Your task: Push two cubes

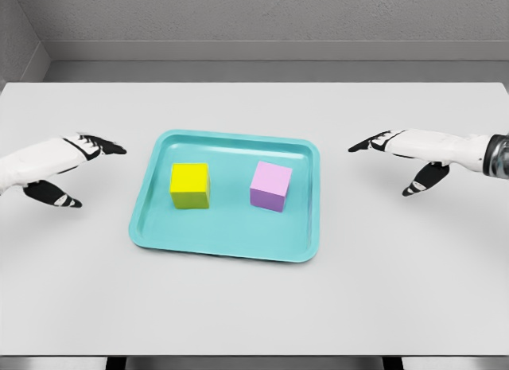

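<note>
A yellow cube (190, 185) and a pink cube (270, 185) sit side by side, apart from each other, inside a teal tray (231, 239) at the table's middle. My left hand (75, 167) hovers left of the tray, fingers stretched out toward it, thumb hanging below, holding nothing. My right hand (394, 159) mirrors it on the tray's right side, fingers extended and thumb lowered, also holding nothing. Neither hand touches the tray or a cube.
The white table (254, 314) spreads wide around the tray. A grey wall runs behind its far edge, and the near edge shows at the bottom of the view.
</note>
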